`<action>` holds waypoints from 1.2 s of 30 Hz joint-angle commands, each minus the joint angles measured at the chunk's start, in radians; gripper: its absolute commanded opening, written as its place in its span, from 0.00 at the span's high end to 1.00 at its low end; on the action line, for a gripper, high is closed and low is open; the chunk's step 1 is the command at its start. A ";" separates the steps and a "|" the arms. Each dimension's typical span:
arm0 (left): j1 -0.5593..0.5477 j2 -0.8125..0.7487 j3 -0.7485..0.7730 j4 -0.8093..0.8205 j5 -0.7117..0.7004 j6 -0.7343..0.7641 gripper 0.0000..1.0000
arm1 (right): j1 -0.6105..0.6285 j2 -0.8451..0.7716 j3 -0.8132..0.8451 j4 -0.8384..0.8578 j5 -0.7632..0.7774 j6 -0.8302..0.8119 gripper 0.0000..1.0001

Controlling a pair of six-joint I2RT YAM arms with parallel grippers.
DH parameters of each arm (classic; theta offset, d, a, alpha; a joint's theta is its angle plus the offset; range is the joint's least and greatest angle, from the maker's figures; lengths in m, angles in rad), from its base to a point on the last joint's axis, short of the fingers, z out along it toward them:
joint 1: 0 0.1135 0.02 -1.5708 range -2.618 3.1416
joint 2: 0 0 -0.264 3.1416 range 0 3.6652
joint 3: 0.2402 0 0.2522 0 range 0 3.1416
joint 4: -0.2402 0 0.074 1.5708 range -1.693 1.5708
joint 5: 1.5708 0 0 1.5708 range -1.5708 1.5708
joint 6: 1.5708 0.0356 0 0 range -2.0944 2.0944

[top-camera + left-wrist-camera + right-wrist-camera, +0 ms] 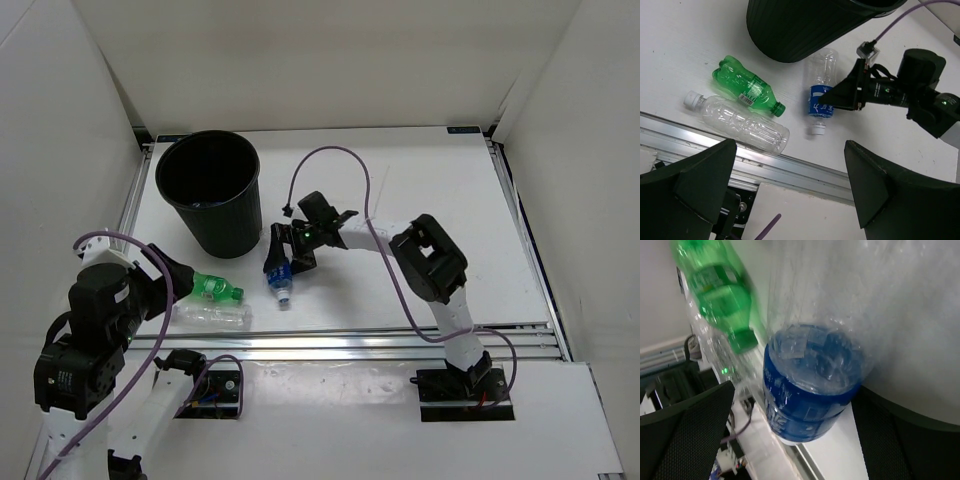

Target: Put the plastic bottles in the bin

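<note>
The black bin stands at the back left; its wall shows in the left wrist view. A blue-labelled bottle lies just right of its foot, white cap toward the front. My right gripper is open astride it; the label fills the space between the jaws, with a gap at one finger. The green bottle and the clear unlabelled bottle lie side by side front left. My left gripper is open and empty above them. The other blue-labelled bottle is not in view.
An aluminium rail runs along the table's front edge, right beside the clear bottle. A purple cable loops over the table behind the right arm. White walls enclose the table on three sides.
</note>
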 commanded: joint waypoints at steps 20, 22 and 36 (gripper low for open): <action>0.005 -0.073 -0.039 -0.066 -0.112 -0.191 0.00 | 0.016 -0.539 -0.131 -0.420 0.247 -0.105 0.74; 0.005 -0.132 -0.064 -0.049 -0.112 -0.285 0.00 | 0.038 -0.536 0.048 -0.589 0.337 -0.190 0.76; -0.101 -0.196 -0.185 -0.049 -0.057 -0.592 0.00 | 0.061 -0.053 1.000 -0.305 0.421 -0.185 0.70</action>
